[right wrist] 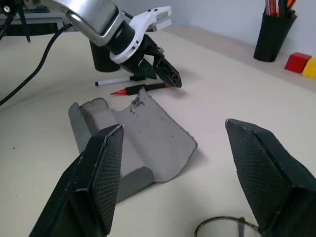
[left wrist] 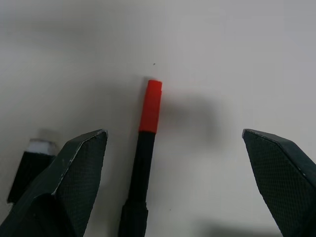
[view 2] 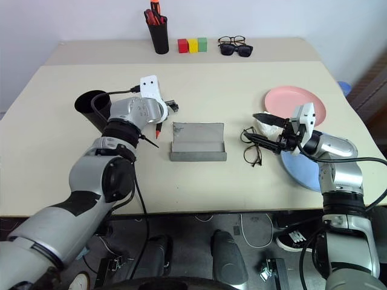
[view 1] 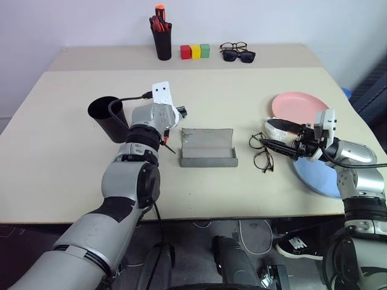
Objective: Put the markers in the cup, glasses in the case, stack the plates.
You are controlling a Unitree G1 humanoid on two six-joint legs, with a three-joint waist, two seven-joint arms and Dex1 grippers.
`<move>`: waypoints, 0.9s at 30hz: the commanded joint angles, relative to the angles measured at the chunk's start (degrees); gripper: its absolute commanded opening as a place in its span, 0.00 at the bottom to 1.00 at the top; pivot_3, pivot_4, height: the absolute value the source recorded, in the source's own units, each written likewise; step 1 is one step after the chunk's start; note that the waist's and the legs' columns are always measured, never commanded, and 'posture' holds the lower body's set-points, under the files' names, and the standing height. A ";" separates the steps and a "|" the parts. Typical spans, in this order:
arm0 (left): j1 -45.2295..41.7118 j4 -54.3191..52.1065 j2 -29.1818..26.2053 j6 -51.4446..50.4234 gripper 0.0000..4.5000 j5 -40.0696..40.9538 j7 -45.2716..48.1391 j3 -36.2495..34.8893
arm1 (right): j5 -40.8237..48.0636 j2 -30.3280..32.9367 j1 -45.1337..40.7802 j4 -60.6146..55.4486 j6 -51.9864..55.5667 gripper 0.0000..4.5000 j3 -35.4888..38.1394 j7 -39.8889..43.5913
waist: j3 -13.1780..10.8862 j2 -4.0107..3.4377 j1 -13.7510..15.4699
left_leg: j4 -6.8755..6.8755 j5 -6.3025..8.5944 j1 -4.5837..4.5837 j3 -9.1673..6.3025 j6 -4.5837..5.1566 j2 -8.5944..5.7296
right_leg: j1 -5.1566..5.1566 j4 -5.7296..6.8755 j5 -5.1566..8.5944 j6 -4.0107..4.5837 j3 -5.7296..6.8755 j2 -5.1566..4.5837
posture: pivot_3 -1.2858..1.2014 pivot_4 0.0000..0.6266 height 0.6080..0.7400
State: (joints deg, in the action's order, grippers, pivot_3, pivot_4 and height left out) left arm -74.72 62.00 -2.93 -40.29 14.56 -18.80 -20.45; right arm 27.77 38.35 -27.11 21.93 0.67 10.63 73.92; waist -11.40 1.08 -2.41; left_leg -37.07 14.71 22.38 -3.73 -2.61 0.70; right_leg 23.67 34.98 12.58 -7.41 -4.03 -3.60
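The glasses (view 1: 262, 151) lie on the table (view 1: 72, 169), just left of the right tool (view 1: 279, 136), whose fingers stand apart, holding nothing, level above them. The light blue plate (view 1: 317, 175) sits under that arm, the pink plate (view 1: 299, 106) just beyond. In the middle the grey case (view 1: 208, 147) lies open. Left of it the left tool (right wrist: 165, 69) points down at the markers, fingers spread wide and empty, astride the black marker with the red-orange cap (left wrist: 143, 158); the white marker (right wrist: 114, 81) lies just beside it, towards the black cup (view 1: 109, 118) standing further left. Far back stand a pen holder (view 1: 161, 37) with red-orange pens, three coloured blocks (view 1: 195, 51), spare spectacles (view 1: 233, 46) and sunglasses (view 1: 239, 56), well apart from both arms
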 commanded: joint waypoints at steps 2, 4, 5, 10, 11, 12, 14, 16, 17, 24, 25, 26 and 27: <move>-3.75 4.94 -0.86 3.65 0.81 1.41 -2.63 -2.66 | 0.79 -0.03 0.52 -3.09 -0.99 0.75 1.84 -1.29 | 0.00 0.00 -0.06 | 0.00 0.00 0.00 0.00 -0.01 0.00 | 0.01 0.01 0.00 -0.01 0.00 0.00 | 0.52 0.24 1.00; -4.35 6.49 -0.71 4.64 0.60 1.66 -3.20 -3.27 | 0.86 0.05 0.93 -3.35 -1.07 0.75 1.92 -1.51 | 0.00 0.00 0.01 | 0.01 -0.01 0.00 0.00 -0.02 0.00 | 0.01 0.02 0.00 -0.01 0.00 0.00 | 0.52 0.24 1.00; -4.65 7.07 -0.61 4.85 0.47 1.92 -3.45 -3.62 | 0.91 0.14 1.14 -3.49 -1.08 0.75 2.00 -1.62 | 0.00 0.00 0.02 | 0.01 -0.02 0.00 0.00 -0.04 0.00 | 0.01 0.02 0.00 -0.01 0.00 0.00 | 0.52 0.24 1.00; -5.04 8.29 -0.71 4.99 0.01 2.19 -4.14 -4.31 | 0.93 0.49 1.40 -3.75 -1.00 0.75 2.22 -2.30 | 0.00 0.00 0.03 | 0.04 -0.17 0.00 0.00 -0.32 -0.01 | 0.01 0.02 0.05 -0.18 0.00 -0.02 | 0.52 0.24 1.00; -5.00 8.38 -0.75 5.01 0.01 2.32 -4.31 -4.46 | 0.91 0.51 1.37 -3.72 -1.01 0.75 2.20 -2.38 | 0.00 0.00 0.03 | 0.04 -0.19 0.00 0.00 -0.35 -0.01 | 0.01 0.02 0.09 -0.26 0.00 -0.02 | 0.52 0.24 1.00; -4.96 8.43 -0.81 5.12 0.01 2.43 -4.44 -4.56 | 0.87 0.52 1.31 -3.63 -1.05 0.75 2.17 -2.44 | 0.00 0.00 0.03 | 0.04 -0.20 0.00 0.00 -0.37 -0.01 | 0.01 0.02 0.10 -0.29 0.00 -0.02 | 0.52 0.24 1.00; -4.90 8.11 -0.93 5.09 0.01 2.86 -3.97 -4.76 | 0.77 0.57 1.20 -3.40 -1.12 0.75 2.16 -2.52 | 0.00 0.00 0.01 | 0.04 -0.22 0.00 0.00 -0.41 -0.01 | 0.01 0.02 0.09 -0.31 0.00 -0.02 | 0.52 0.24 1.00; -4.93 7.61 -0.86 5.11 0.01 3.21 -3.44 -4.84 | 0.71 0.60 1.08 -3.19 -1.18 0.75 2.12 -2.55 | 0.00 0.00 -0.01 | 0.04 -0.25 0.00 0.00 -0.45 -0.01 | 0.01 0.03 0.08 -0.33 0.00 -0.02 | 0.52 0.24 1.00; -5.00 6.58 -0.60 5.61 0.01 2.86 -2.27 -4.13 | 0.66 0.61 0.99 -3.11 -1.21 0.75 2.09 -2.62 | 0.00 0.00 -0.01 | 0.04 -0.25 0.00 0.00 -0.46 -0.01 | 0.01 0.03 0.08 -0.33 0.00 -0.02 | 0.52 0.24 1.00; -0.40 -18.46 1.16 3.61 0.01 -2.10 6.35 7.88 | 0.75 0.66 0.32 -2.76 -0.94 0.75 2.02 -2.84 | -0.05 0.04 0.01 | 0.09 -0.30 0.06 -0.01 -0.56 -0.01 | 0.04 0.01 0.07 -0.33 0.00 -0.03 | 0.52 0.24 1.00; 2.54 -25.90 1.18 5.67 0.01 -2.95 7.69 10.01 | 0.86 0.60 0.19 -2.72 -0.77 0.75 2.01 -2.81 | -0.06 0.03 -0.08 | 0.13 -0.32 0.06 0.00 -0.59 -0.01 | 0.05 0.00 0.01 -0.24 -0.01 -0.04 | 0.52 0.24 1.00; 5.95 -33.44 0.81 10.11 0.01 -4.56 8.23 11.87 | 0.93 0.49 0.04 -2.68 -0.75 0.75 1.93 -2.70 | -0.05 0.01 -0.23 | 0.15 -0.32 0.05 0.00 -0.71 -0.01 | 0.06 0.01 -0.07 -0.10 -0.02 -0.04 | 0.52 0.24 1.00; 8.98 -39.70 0.20 14.46 0.01 -6.66 8.02 13.49 | 0.90 0.35 -0.11 -2.63 -0.78 0.75 1.80 -2.65 | -0.04 -0.01 -0.25 | 0.23 -0.32 -0.01 0.02 -0.79 -0.01 | 0.07 0.00 -0.07 -0.10 -0.07 -0.04 | 0.52 0.24 1.00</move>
State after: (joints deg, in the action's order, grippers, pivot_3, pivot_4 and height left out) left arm -67.80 31.97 -1.84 -31.84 10.97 -11.32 -9.43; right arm 27.83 38.41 -25.97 20.46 0.42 11.01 71.21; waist -11.44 1.07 -2.66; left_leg -36.83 14.36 22.36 -3.69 -3.51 0.70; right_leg 23.77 35.01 12.51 -7.49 -4.13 -3.63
